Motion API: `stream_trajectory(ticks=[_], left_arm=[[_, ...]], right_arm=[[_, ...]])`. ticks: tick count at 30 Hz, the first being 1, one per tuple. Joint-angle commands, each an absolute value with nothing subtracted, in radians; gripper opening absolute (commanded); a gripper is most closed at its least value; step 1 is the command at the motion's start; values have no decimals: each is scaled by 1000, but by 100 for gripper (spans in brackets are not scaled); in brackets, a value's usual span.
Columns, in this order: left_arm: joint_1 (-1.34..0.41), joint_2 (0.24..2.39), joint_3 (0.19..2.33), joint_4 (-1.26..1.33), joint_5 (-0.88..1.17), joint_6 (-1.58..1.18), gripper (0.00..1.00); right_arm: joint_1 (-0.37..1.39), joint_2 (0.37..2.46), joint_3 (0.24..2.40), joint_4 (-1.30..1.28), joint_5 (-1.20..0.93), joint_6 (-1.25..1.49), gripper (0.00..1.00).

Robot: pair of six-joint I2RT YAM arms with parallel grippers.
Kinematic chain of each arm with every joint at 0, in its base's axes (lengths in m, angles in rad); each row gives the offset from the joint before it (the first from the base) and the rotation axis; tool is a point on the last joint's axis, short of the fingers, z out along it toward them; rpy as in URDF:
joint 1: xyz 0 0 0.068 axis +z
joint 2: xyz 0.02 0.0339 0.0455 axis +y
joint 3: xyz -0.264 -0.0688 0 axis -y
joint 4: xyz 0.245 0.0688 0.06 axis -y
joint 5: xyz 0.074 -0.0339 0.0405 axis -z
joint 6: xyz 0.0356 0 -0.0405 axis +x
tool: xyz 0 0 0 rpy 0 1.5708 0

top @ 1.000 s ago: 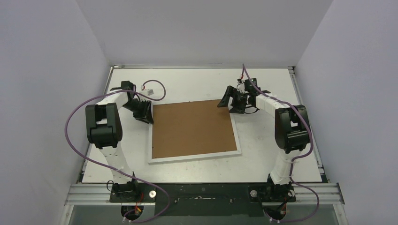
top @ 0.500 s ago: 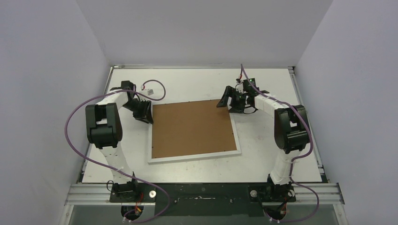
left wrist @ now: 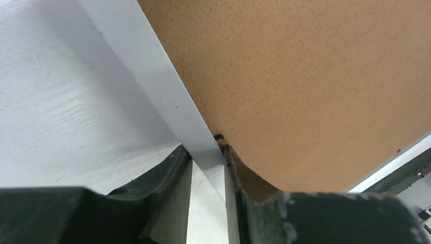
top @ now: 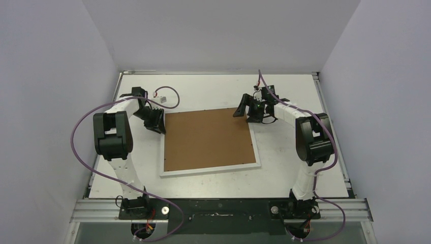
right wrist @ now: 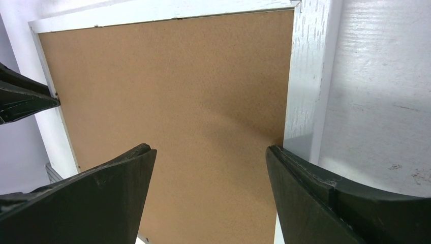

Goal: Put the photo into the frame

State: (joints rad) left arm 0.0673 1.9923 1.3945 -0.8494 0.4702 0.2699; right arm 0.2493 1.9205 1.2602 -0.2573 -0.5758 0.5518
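Since a second ago, the right gripper [top: 244,116] has edged left above the frame [top: 211,170], at its far right corner, fingers wide apart. The left wrist view shows the left gripper [left wrist: 206,150] clamped on the frame's white rail. The frame lies flat mid-table [top: 284,173], with a brown board [top: 208,138] filling it.

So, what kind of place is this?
Probably a lab robot test cell, not a home: a white table boxed in by plain walls, the left arm and right arm bolted to a metal rail, one frame laid out.
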Motion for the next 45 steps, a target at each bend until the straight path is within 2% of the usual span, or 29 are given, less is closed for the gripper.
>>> stream_trajectory(ticks=[1,8,13,18,24,27,33,37,45], left_arm=[[23,2021,1422,-792,546,302,1],[21,2023,1436,-796,545,302,1],[21,2019,1468,-819,557,297,3],[41,2026,1580,-924,614,288,19],[75,1997,1709,-1066,648,338,41],[75,1977,1709,-1180,628,462,46],[-17,1835,1419,-1221,476,685,48],[-109,1711,1225,-1105,388,694,48],[-267,1487,988,-979,237,743,49]], right_arm=[[320,2007,1237,-316,-649,547,82],[372,2007,1332,-500,-434,447,83],[353,1951,1411,-480,-480,450,89],[297,1934,1575,-400,-524,475,97],[261,2064,1807,-429,-465,429,97],[241,2147,1866,-438,-441,408,98],[215,2264,1913,-402,-482,449,97],[214,2300,1918,-407,-484,451,98],[206,2304,1875,-397,-487,459,96]])
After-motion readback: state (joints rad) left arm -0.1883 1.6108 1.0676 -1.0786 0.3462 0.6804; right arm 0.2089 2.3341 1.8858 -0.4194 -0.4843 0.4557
